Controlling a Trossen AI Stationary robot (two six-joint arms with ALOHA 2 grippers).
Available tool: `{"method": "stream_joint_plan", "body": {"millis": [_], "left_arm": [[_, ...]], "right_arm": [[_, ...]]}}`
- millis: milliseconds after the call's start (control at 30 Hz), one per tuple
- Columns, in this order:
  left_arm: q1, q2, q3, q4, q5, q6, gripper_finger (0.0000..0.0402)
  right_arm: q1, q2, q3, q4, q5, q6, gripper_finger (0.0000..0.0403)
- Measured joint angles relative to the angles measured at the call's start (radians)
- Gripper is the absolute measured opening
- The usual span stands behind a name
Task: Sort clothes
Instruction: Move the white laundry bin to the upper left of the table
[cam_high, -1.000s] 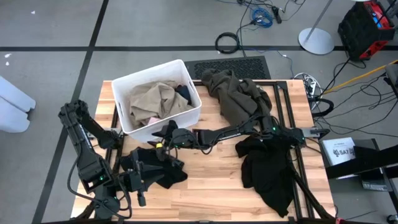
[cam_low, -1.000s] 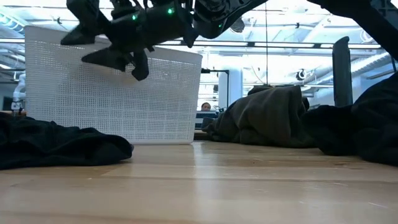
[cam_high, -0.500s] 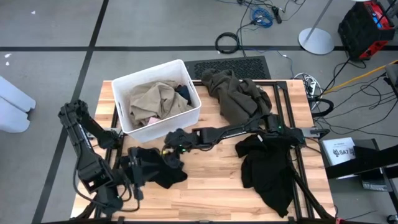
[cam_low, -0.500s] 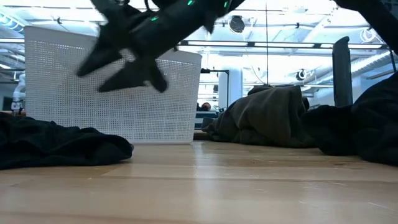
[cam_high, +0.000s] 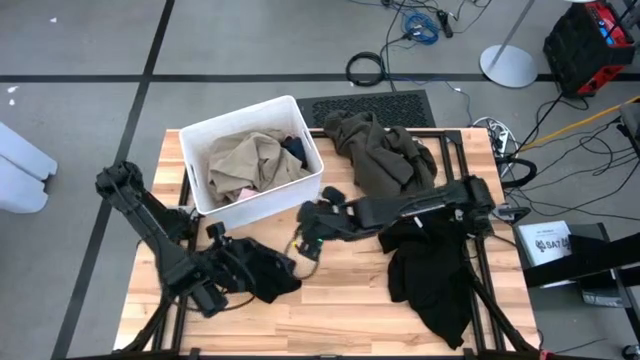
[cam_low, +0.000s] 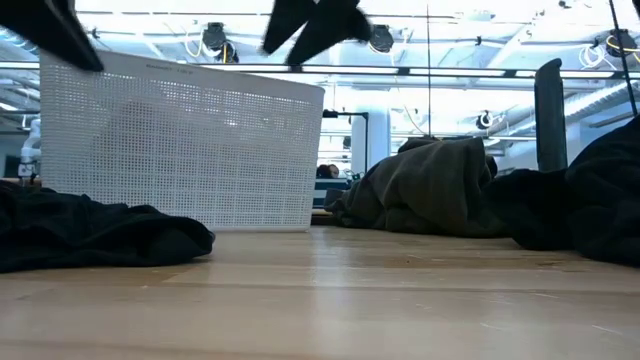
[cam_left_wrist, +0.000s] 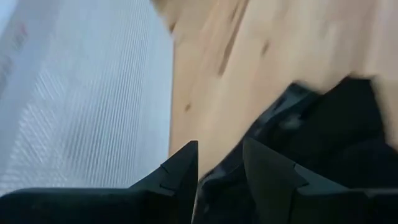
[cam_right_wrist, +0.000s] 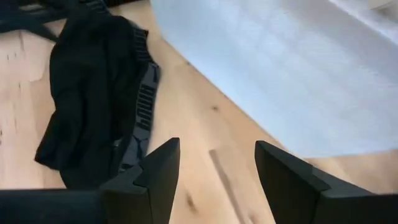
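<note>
A: What has changed since a second ago?

B: The right hand (cam_high: 303, 243) has drawn back from the small black garment (cam_high: 262, 272) toward the middle of the surface (cam_high: 340, 300); its fingers (cam_right_wrist: 155, 171) stand apart, holding nothing. The left hand (cam_high: 218, 237) has moved down toward that garment at the front left; its fingers (cam_left_wrist: 183, 168) are parted and empty.

A: And the clothes?

B: Unmoved. Tan-beige garment (cam_high: 245, 160) with pink and dark blue pieces in the white bin (cam_high: 310, 180) at the back left corner. Olive-brown garment (cam_high: 380, 150) at the back edge. Large black garment (cam_high: 430, 270) along the right edge.

A: The room?

B: Grey floor, coiled cables (cam_high: 366, 68), a round stand base (cam_high: 508, 66), and a red-and-black case (cam_high: 590, 40) behind the surface.
</note>
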Motion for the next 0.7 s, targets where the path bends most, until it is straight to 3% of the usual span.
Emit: {"method": "stream_joint_plan", "body": {"millis": [200,333,700], "left_arm": [[0.132,-0.013,-0.133,-0.044,0.213,0.009,0.0136],[0.205,-0.041,-0.213,-0.055,0.223,0.032,0.0136],[0.413,-0.096,-0.316,-0.097,0.250,0.082,0.0136]], "right_arm": [[0.092,-0.085,0.000,-0.122,0.153,0.057,0.0196],[0.134,-0.120,0.000,-0.167,0.235,0.104,0.0196],[0.173,-0.133,0.000,-0.178,0.239,0.124,0.0196]]}}
